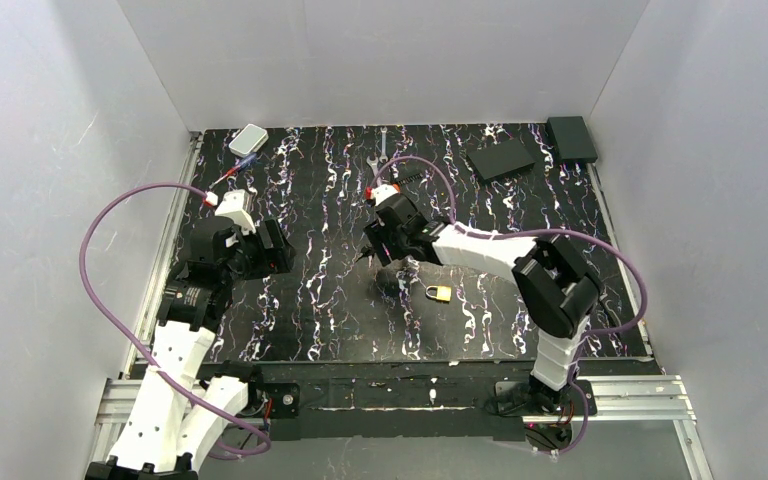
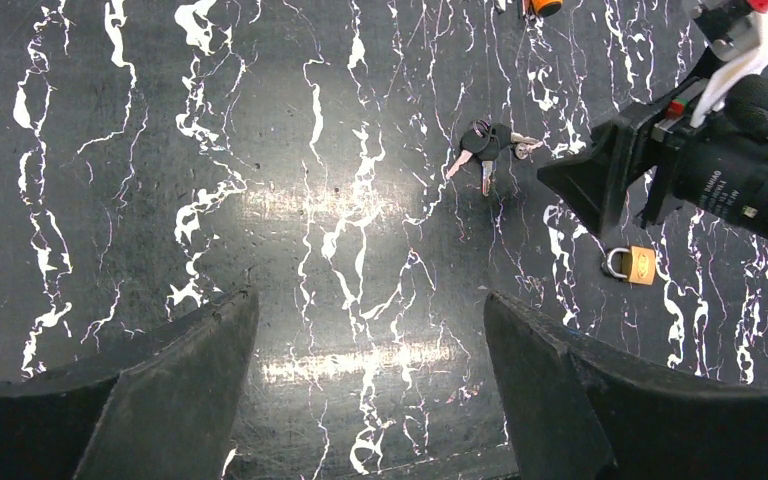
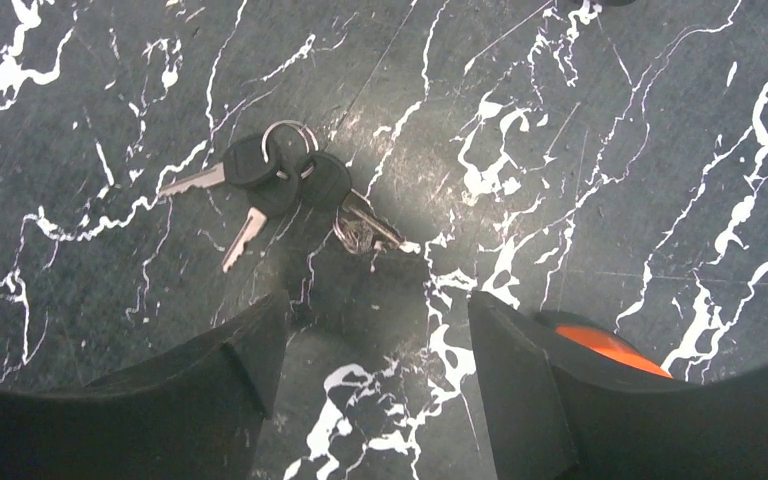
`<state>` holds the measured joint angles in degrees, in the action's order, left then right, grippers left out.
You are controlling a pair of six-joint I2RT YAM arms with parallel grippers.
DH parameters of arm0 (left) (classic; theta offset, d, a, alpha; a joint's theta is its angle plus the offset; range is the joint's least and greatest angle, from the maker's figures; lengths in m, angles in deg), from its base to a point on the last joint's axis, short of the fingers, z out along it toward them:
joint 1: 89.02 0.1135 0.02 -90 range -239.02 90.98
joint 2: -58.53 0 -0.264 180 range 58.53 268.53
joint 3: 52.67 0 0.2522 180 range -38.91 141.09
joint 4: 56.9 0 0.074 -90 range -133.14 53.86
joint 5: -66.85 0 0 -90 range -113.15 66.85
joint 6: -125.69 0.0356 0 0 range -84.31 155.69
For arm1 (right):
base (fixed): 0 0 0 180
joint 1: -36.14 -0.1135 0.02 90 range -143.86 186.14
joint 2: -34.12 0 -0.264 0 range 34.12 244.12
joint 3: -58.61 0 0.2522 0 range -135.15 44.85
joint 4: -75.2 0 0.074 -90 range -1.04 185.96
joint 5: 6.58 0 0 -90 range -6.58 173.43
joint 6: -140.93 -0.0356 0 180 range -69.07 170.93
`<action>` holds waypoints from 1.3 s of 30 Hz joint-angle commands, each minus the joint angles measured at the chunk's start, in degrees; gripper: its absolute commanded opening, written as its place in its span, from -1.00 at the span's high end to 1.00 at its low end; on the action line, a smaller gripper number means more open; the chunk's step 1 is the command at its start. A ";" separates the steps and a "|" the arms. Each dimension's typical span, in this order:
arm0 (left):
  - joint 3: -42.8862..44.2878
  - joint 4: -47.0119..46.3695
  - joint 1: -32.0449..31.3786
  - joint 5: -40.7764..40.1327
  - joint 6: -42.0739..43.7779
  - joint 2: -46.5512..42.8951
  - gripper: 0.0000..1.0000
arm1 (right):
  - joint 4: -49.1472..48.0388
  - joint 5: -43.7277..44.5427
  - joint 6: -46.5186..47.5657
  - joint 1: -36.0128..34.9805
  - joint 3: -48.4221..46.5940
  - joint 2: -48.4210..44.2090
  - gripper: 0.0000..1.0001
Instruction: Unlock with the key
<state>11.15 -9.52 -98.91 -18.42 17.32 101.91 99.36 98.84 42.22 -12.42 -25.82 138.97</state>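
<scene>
The key (image 3: 250, 165) lies flat on the marbled black mat with two other dark-headed keys on one small ring. In the left wrist view the key bunch (image 2: 488, 145) sits just left of the right gripper's fingers (image 2: 600, 185). My right gripper (image 3: 378, 305) hovers open just short of the bunch, nothing between its fingers. The small brass padlock (image 1: 438, 293) lies on the mat right of the keys, and the same padlock (image 2: 632, 264) shows beside the right arm. My left gripper (image 2: 370, 300) stands open over bare mat, well left of the keys.
Silver wrenches (image 1: 382, 150) lie at the back middle. Two black boxes (image 1: 501, 160) sit at the back right, a pale box (image 1: 248, 139) and a screwdriver (image 1: 228, 176) at the back left. An orange-topped thing (image 3: 600, 345) shows behind my right finger. White walls enclose the mat.
</scene>
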 commanded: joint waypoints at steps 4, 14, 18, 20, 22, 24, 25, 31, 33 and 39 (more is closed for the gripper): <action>1.29 0.93 -0.22 -0.39 0.64 -0.71 -0.61 | 2.32 3.78 -0.38 -0.33 -6.51 4.17 -0.29; 1.38 0.89 -0.22 -0.04 0.53 -0.85 -0.60 | 3.50 2.46 -0.51 -0.39 -11.15 9.66 -0.04; 1.53 0.84 -0.22 0.75 0.51 -0.42 -0.61 | 3.96 2.98 -0.38 -0.36 -12.82 11.88 0.05; 1.52 0.84 -0.22 0.80 0.50 -0.39 -0.60 | 4.15 2.97 -0.37 -0.37 -13.30 12.83 0.15; 1.50 0.84 -0.22 0.79 0.53 -0.40 -0.60 | 4.80 3.03 -0.60 -0.34 -13.77 13.70 0.25; 1.52 0.84 -0.22 0.75 0.52 -0.40 -0.60 | 5.25 2.80 -0.91 -0.35 -13.77 14.23 0.45; 1.53 0.84 -0.22 0.72 0.53 -0.40 -0.60 | 5.51 2.71 -1.13 -0.38 -13.69 14.42 0.59; 1.62 0.81 -0.22 0.54 0.53 -0.31 -0.61 | 6.54 2.92 -1.51 -0.40 -12.69 13.92 0.97; 1.59 0.77 -0.22 0.67 0.50 -0.27 -0.60 | 6.52 2.72 -1.54 -0.38 -12.10 12.52 0.97; 1.13 -0.38 -0.22 2.39 0.43 -1.07 -0.60 | 3.84 -0.79 -2.59 -0.40 -7.67 3.85 0.97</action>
<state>11.16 -9.28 -98.91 -17.72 17.30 101.71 103.87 100.64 41.24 -12.63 -36.28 150.72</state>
